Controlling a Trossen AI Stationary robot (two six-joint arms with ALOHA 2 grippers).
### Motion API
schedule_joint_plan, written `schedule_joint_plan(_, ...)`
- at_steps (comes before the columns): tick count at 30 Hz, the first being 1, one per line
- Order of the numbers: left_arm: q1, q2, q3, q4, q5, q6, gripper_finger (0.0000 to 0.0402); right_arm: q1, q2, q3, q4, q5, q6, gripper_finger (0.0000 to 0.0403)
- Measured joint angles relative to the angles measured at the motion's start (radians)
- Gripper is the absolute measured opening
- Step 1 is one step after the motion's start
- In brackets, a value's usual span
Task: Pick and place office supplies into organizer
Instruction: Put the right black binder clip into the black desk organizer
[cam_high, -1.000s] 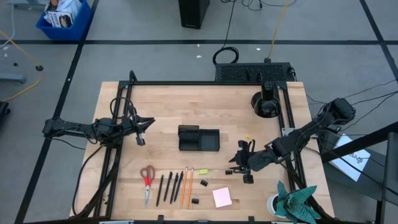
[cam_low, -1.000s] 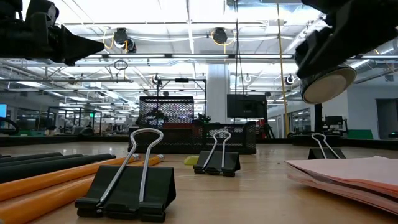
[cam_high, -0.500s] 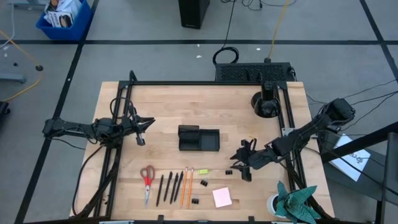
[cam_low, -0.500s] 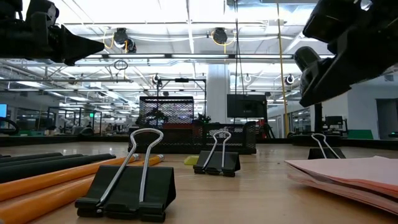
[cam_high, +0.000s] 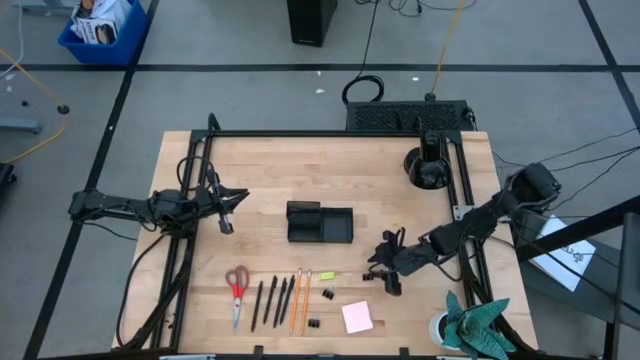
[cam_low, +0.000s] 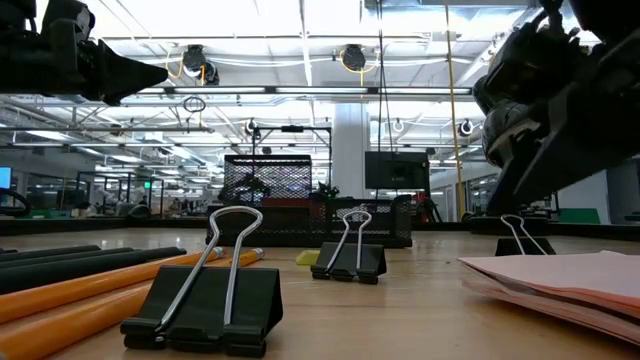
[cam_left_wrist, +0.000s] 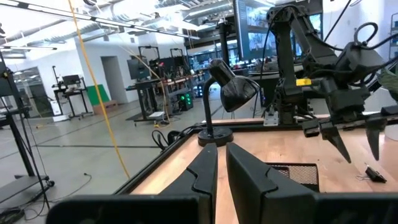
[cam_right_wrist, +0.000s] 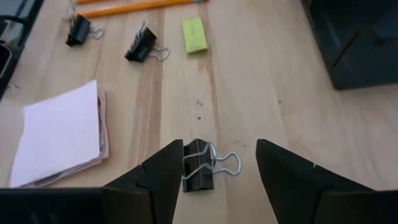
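Observation:
The black organizer (cam_high: 320, 222) sits mid-table. Near the front edge lie red-handled scissors (cam_high: 237, 288), dark pens (cam_high: 270, 300), orange pencils (cam_high: 300, 300), a yellow-green bit (cam_high: 327, 275), two binder clips (cam_high: 328, 294) and a pink sticky pad (cam_high: 357, 317). A third binder clip (cam_right_wrist: 199, 167) lies flat on the wood to the right of the organizer. My right gripper (cam_right_wrist: 219, 144) is open and low over it, one finger on each side; I cannot tell whether a finger touches it. My left gripper (cam_high: 228, 205) hangs shut left of the organizer.
A potted plant (cam_high: 470, 325) stands at the near right corner, just in front of my right arm. The round black desk lamp base (cam_high: 428, 168) is at the far right. Bare wood lies between the organizer and the row of supplies.
My right gripper has shifted a little toward the table's left and come lower, closing in on the lone binder clip. Nothing on the table has moved.

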Motion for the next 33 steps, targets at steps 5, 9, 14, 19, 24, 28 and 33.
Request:
schedule_joint_plan(5,0.0,0.0,0.0,-0.001,0.0,0.0,0.0042,0.0,0.04,0.0,0.007,-0.003,0.03,0.0195)
schedule_joint_plan(9,0.0,0.0,0.0,-0.001,0.0,0.0,0.0042,0.002,0.054,0.0,0.037,-0.004,0.034,0.0193)
schedule_joint_plan(14,0.0,0.0,0.0,-0.001,0.0,0.0,0.0042,0.001,0.054,0.0,0.054,-0.004,0.024,0.0192)
schedule_joint_plan(19,0.0,0.0,0.0,-0.002,0.0,0.0,0.0042,0.001,0.054,0.0,0.052,-0.004,0.024,0.0192)
schedule_joint_plan(24,0.0,0.0,0.0,-0.003,0.0,0.0,0.0042,0.001,0.054,0.0,0.052,-0.004,0.023,0.0192)
schedule_joint_plan(28,0.0,0.0,0.0,-0.003,0.0,0.0,0.0042,0.001,0.054,0.0,0.052,-0.004,0.017,0.0191)
schedule_joint_plan(33,0.0,0.0,0.0,-0.003,0.0,0.0,0.0042,0.001,0.054,0.0,0.051,-0.004,0.013,0.0172)
